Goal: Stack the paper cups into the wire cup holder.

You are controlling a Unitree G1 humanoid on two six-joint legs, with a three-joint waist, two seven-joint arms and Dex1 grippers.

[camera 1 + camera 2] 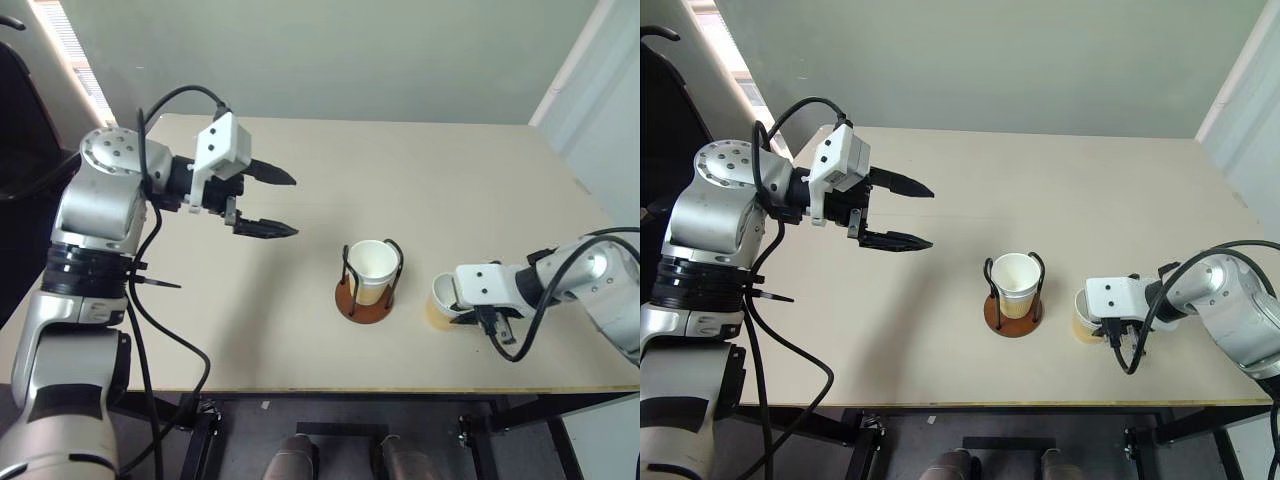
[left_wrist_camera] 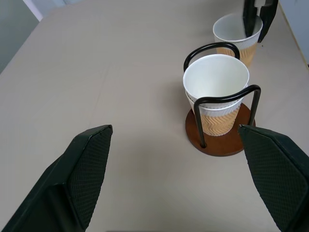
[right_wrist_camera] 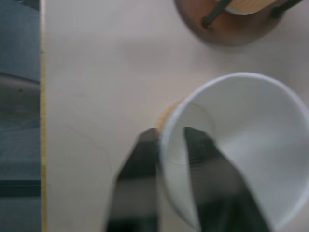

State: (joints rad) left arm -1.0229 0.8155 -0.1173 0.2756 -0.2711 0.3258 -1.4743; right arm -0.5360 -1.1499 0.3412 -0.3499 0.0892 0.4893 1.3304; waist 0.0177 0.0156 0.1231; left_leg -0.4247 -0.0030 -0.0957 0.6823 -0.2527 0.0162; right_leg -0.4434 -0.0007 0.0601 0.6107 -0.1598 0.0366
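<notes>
Inside the wire cup holder (image 1: 369, 288) two paper cups (image 2: 216, 92) already sat nested; the right gripper (image 3: 169, 145) pinched the last cup's (image 1: 441, 300) wall beside it, while the left gripper (image 1: 275, 203) hung spread wide.

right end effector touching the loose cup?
Touching. Right wrist view: the end effector pinches the cup wall, one finger inside the rim, one outside.

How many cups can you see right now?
3. Two are nested in the holder, top cup over a lower cup. The third cup stands beside the holder, its wall pinched by the right gripper.
</notes>
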